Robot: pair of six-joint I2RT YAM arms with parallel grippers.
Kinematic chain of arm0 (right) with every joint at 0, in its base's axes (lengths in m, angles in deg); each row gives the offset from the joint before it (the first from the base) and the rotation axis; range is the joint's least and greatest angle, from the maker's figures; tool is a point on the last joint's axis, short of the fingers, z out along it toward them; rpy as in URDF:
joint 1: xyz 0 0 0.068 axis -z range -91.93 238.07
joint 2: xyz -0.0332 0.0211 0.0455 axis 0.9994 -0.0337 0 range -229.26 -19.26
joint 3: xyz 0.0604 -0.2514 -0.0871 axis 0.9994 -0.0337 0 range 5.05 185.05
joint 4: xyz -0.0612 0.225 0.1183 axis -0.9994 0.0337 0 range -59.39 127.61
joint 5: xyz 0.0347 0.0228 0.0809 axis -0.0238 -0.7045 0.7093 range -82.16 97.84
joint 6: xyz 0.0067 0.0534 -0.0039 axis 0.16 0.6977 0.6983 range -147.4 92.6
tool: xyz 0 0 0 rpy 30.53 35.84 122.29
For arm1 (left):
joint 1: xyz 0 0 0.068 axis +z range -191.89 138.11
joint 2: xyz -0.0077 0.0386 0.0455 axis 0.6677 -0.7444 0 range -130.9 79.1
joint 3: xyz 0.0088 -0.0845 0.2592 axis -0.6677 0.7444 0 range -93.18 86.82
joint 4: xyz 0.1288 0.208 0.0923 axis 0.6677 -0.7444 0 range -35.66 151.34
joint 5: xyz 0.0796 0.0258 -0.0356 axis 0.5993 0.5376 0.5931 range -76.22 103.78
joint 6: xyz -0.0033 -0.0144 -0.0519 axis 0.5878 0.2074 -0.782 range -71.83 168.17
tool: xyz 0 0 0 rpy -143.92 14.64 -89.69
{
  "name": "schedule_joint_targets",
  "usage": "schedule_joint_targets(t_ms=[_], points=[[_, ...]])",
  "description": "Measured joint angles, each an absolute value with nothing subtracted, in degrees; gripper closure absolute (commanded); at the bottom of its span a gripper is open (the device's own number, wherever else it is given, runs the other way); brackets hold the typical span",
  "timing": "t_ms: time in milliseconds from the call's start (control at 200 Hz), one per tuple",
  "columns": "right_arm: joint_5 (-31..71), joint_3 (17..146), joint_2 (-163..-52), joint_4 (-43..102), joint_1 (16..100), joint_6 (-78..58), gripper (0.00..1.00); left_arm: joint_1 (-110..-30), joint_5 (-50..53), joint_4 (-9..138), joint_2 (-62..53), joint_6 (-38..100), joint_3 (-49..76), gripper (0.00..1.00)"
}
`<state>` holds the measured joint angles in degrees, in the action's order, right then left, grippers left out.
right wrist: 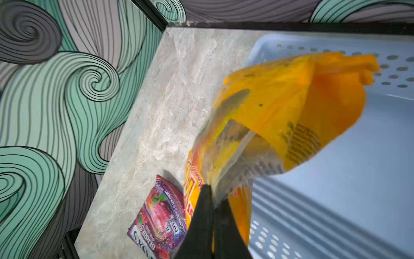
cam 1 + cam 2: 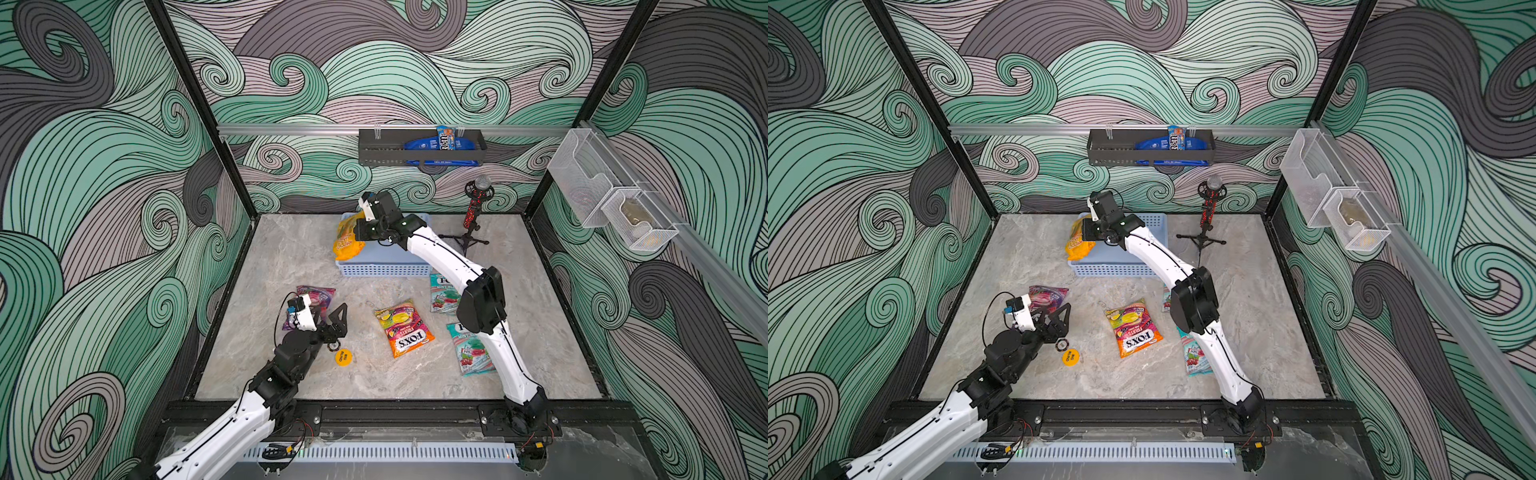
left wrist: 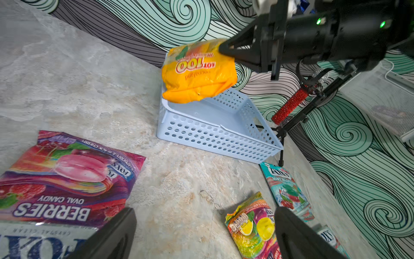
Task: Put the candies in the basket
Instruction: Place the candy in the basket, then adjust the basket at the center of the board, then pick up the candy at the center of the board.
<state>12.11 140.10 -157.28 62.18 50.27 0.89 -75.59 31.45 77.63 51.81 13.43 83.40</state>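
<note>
One basket (image 3: 215,139) at the bench's (image 2: 291,249) far edge, five candy bags (image 2: 405,328) — yellow bag (image 3: 198,71) clamped in right tool (image 1: 214,197) above its left rim, four flat on open bench — left tool (image 3: 205,210) splayed apart.

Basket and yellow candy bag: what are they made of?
The basket looks like stiff light-blue plastic with a dull finish: smooth moulded walls with neat rows of round holes. The yellow bag looks like thin glossy plastic film: it crumples, shines, and one patch seems see-through in the right wrist view.
</note>
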Motion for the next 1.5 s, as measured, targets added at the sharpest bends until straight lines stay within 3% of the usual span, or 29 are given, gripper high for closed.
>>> schedule_joint_targets(t_ms=[105,205,655,856,1091,1261,1501], points=[[12.09,131.94,-155.14,61.74,51.99,0.39,0.47,-75.04,33.15,76.19,52.91,11.61,83.44,0.01],[10.23,123.94,-152.75,62.31,53.57,-0.53,0.36,-74.52,33.52,75.25,52.95,10.72,83.44,0.01],[8.31,116.89,-150.15,61.37,54.16,-1.58,0.29,-74.27,34.00,74.20,53.41,9.86,83.44,0.01],[6.91,109.91,-149.74,61.64,58.35,-4.72,0.28,-74.27,33.46,74.72,52.82,9.86,83.48,0.01],[5.73,109.96,-147.75,62.36,66.51,-8.90,0.27,-74.23,27.23,77.54,39.57,7.24,78.89,0.01],[6.21,109.74,-141.19,62.97,67.40,-9.49,0.26,-72.90,26.29,77.22,31.57,4.60,67.40,0.01],[7.28,97.39,-122.61,60.63,58.29,-9.47,0.26,-64.20,17.35,77.54,28.97,1.93,62.08,0.02]])
